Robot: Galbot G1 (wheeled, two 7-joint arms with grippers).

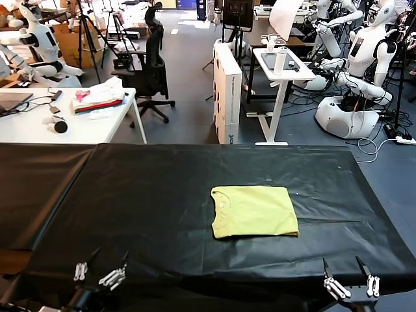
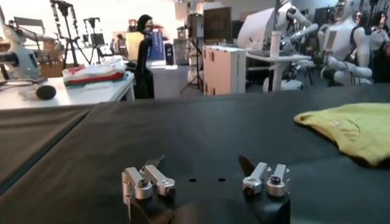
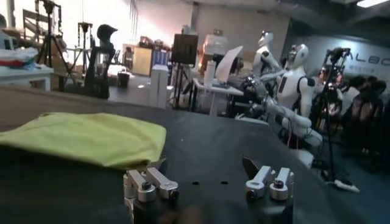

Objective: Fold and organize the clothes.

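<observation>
Head view: we see both claws, left claw (image 1: 99,273) and right claw (image 1: 351,282), spread empty at the tabletop (image 1: 143,214) edge; nudging the folded T-shirt (image 1: 254,211) risks unfolding it.

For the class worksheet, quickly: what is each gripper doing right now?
Left gripper: open, holding nothing.
Right gripper: open, holding nothing.

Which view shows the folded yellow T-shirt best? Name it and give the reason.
The head view: the T-shirt lies whole, folded into a rectangle on the black table, neckline at its left edge. The left wrist view catches only one end; the right wrist view shows it flat and edge-on.
</observation>
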